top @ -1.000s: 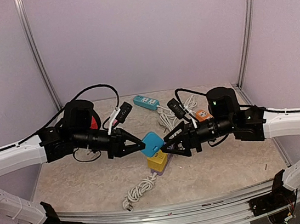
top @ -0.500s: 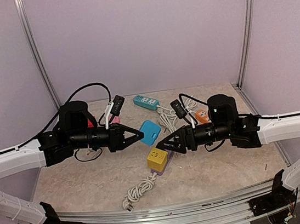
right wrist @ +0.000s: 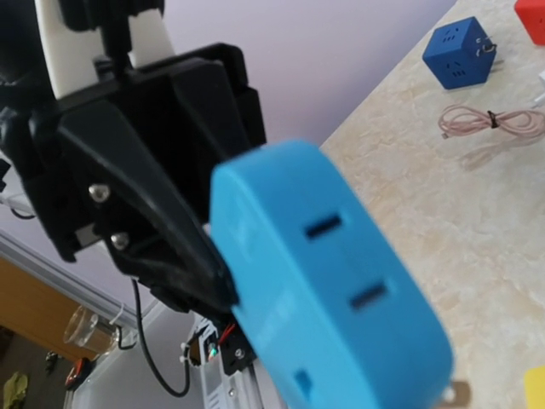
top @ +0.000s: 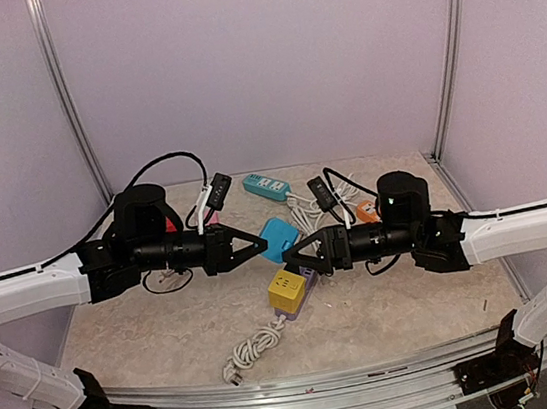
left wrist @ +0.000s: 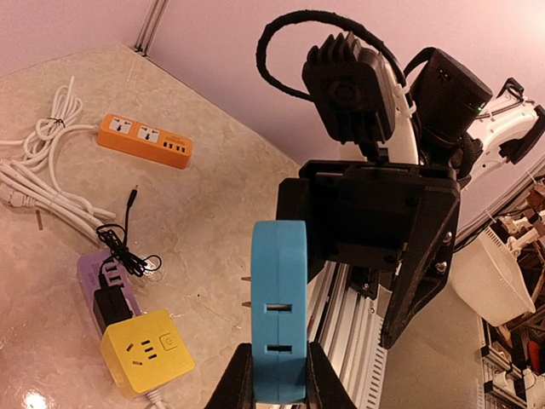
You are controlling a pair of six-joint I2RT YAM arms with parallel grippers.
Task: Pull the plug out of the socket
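Note:
My left gripper (top: 257, 245) is shut on a light blue plug adapter (top: 278, 239) and holds it in the air above the table. In the left wrist view the adapter (left wrist: 278, 315) stands on edge between my fingers, its metal prongs bare on its left side. The yellow cube socket (top: 287, 288) sits below on the table, apart from the adapter, and shows in the left wrist view (left wrist: 146, 351). My right gripper (top: 293, 258) is open just right of the adapter, not touching it; one of its fingers (left wrist: 415, 273) shows behind the adapter. The right wrist view shows the adapter (right wrist: 332, 281) large in the middle.
A purple power strip (left wrist: 98, 277) with a black plug lies by the yellow cube. An orange strip (left wrist: 143, 139), a teal strip (top: 266, 186) and white cables (top: 255, 348) lie on the table. A dark blue cube (right wrist: 460, 43) and a pink cable (right wrist: 494, 123) lie far left.
The blue adapter was already held in the air a second ago. My left gripper has moved it only slightly. My right gripper has narrowed.

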